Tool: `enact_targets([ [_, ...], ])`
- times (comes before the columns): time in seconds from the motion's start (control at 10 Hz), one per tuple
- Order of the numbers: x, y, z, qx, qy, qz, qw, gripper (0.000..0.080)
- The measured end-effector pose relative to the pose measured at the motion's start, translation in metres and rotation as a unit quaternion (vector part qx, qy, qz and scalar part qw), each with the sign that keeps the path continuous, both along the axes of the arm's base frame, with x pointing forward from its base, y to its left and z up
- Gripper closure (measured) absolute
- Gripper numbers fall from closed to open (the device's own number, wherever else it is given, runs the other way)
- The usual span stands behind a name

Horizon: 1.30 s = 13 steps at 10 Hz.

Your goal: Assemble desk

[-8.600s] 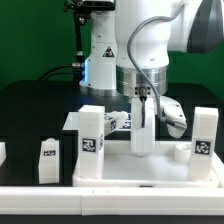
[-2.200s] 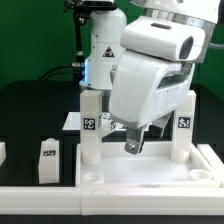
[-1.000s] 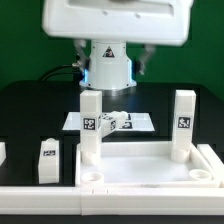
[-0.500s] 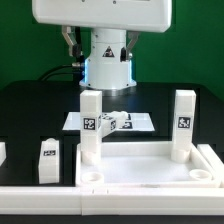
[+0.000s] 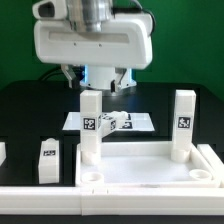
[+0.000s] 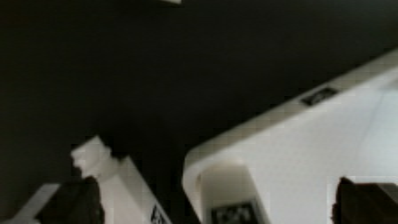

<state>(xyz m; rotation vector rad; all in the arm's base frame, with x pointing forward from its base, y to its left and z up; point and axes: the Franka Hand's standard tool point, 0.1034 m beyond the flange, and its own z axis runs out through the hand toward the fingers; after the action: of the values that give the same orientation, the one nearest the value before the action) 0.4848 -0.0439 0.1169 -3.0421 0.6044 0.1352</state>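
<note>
We have two legs (image 5: 91,125) standing in the slab's (image 5: 140,162) far corners, and its near sockets (image 5: 90,175) are empty. One loose leg (image 5: 48,158) lies beside the slab, and a fourth leg (image 5: 115,122) lies behind it. Our gripper (image 5: 95,76) hangs above, fingers spread, holding nothing.

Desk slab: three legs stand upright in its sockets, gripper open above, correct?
Two, not three: the exterior view shows one leg and a second leg upright in the desk slab; the gripper hovers open above.
</note>
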Motion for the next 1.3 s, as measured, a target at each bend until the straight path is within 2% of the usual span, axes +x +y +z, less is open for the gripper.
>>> enact_targets([
  [0.3, 0.001, -0.001, 0.001, 0.0, -0.002, 0.001, 1.0, 0.015],
  [0.4, -0.002, -0.002, -0.004, 0.006, -0.003, -0.006, 1.0, 0.015],
  [0.7, -0.052, -0.009, -0.058, 0.035, 0.028, -0.046, 0.998, 0.015],
  [0.8, -0.058, -0.009, -0.07, 0.038, 0.042, -0.061, 0.997, 0.015],
  [0.9, -0.048, -0.004, -0.064, 0.022, 0.039, -0.066, 0.997, 0.015],
  [1.0, -0.047, -0.001, -0.063, 0.024, 0.036, -0.056, 0.997, 0.015],
  [1.2, -0.05, -0.002, -0.066, 0.025, 0.039, -0.063, 0.997, 0.015],
  [1.3, -0.062, -0.002, -0.078, 0.035, 0.05, -0.09, 0.994, 0.015],
])
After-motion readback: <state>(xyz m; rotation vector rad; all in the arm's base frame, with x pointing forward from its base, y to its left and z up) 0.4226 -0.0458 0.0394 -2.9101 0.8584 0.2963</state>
